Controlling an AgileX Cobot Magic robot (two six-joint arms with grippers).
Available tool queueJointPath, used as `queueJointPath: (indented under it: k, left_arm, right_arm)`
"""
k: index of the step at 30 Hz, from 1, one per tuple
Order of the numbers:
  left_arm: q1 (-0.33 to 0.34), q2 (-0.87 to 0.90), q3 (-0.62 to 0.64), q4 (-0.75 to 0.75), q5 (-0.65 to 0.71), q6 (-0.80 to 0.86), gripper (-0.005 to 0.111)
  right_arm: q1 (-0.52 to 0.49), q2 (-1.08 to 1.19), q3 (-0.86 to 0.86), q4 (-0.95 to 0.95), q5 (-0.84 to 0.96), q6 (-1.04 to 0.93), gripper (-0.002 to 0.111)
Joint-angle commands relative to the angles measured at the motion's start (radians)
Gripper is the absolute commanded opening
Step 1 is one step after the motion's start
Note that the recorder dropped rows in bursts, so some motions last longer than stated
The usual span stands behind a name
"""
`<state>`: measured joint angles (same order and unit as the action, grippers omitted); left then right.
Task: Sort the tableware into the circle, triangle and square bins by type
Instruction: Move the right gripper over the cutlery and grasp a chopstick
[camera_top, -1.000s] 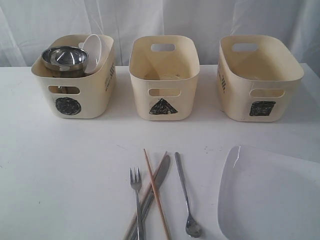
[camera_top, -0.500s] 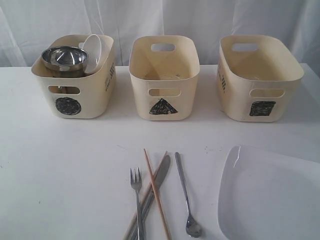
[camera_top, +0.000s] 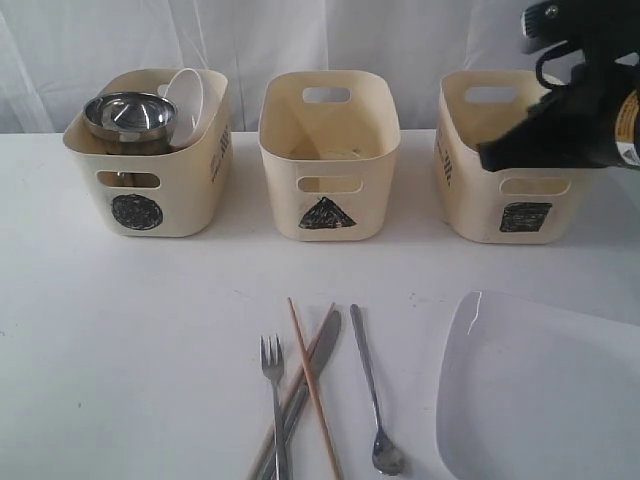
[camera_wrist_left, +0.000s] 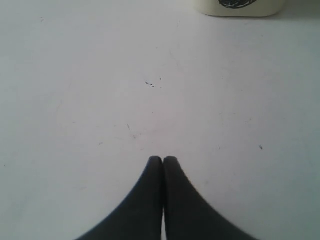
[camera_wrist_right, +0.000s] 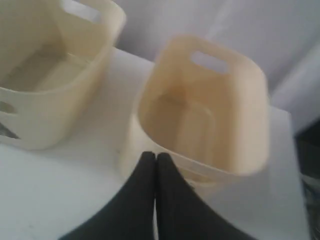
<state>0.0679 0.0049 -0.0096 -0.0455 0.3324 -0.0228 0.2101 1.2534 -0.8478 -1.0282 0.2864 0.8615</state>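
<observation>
Cream plastic tubs (camera_top: 372, 165), glossy rounded-square plate (camera_top: 540, 390), left pincer (camera_wrist_left: 163, 160) pressed together, right pincer (camera_wrist_right: 156, 156) too

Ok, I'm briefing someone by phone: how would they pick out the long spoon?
On the white table, in front of the triangle bin, cutlery lies in a cluster. The long spoon is its rightmost piece, lying apart between the crossed wooden chopsticks and the large white plate. Only it ends in a small oval bowl.
</observation>
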Motion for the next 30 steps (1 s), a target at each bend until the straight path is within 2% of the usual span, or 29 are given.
queueJointPath:
  k: [1, 3, 5, 8, 14, 21, 30]
  left_arm:
    - [0.0, -0.005, 0.01, -0.005, -0.004, 0.0, 0.0]
    - [0.0, -0.005, 0.01, -0.005, -0.004, 0.0, 0.0]
    - [0.0, -0.005, 0.01, -0.005, -0.004, 0.0, 0.0]
    - [0.0, -0.005, 0.01, -0.005, -0.004, 0.0, 0.0]
    - [0.0, -0.005, 0.01, -0.005, -0.004, 0.0, 0.0]
    - [0.0, -0.005, 0.01, -0.005, -0.004, 0.0, 0.0]
    - [0.0, -0.005, 0.01, -0.005, -0.004, 0.0, 0.0]
  right_arm:
    - [0.073, -0.015, -0.054, 0.22, 0.403, -0.243, 0.0]
    - [0.098, -0.005, -0.089, 0.491, 0.5, -0.447, 0.0]
    - [0.122, 0.013, -0.114, 0.832, 0.525, -0.638, 0.0]
    - [0.19, 0.071, -0.13, 1.145, 0.506, -0.787, 0.0]
    - [0.333, 0.281, -0.182, 1.17, 0.493, -0.725, 0.0]
    - [0.459, 0.439, -0.344, 1.174, 0.501, -0.7, 0.0]
    - [0.491, 0.513, -0.37, 1.174, 0.504, -0.7, 0.0]
